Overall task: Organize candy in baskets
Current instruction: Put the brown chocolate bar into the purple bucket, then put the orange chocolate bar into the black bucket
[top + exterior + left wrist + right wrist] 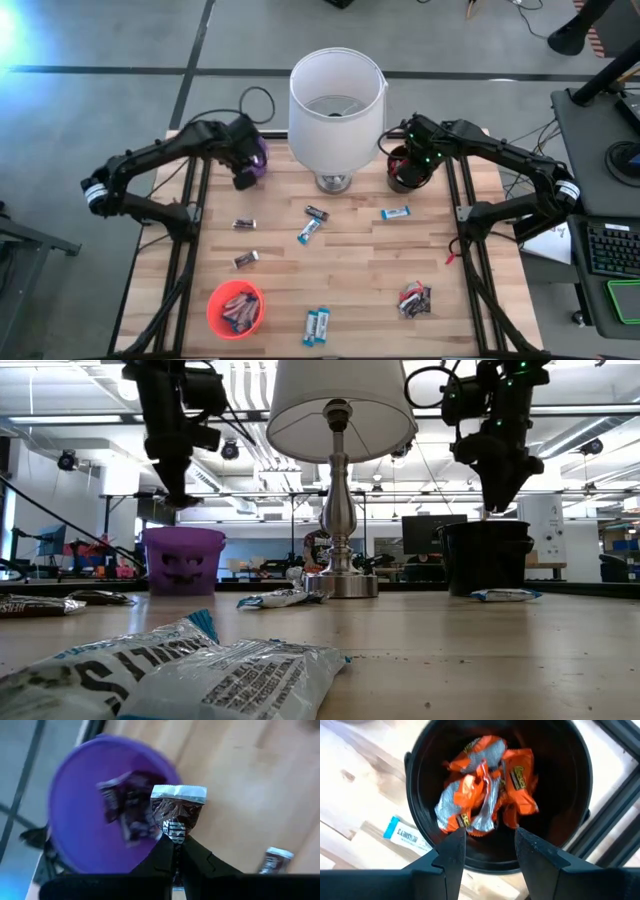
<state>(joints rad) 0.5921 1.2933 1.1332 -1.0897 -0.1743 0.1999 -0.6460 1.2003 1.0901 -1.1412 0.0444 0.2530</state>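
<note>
On the wooden table (pixel 480 650) we list, nearest the camera, a blue-and-white wrapped candy bar (pixel 190 678). Behind it we note a purple basket (pixel 184 559) with a jack-o'-lantern face, a lamp (pixel 341 480) with white shade and metal base, and a black basket (pixel 486 557). Beside the lamp base lies another blue-and-white bar (pixel 275 599). The left gripper (pixel 178 495) hangs above the purple basket, the right gripper (pixel 496 498) above the black one.

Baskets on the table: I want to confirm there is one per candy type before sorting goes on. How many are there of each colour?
Purple basket: 1
Black basket: 1
Orange-red basket: 1
Total: 3
</note>
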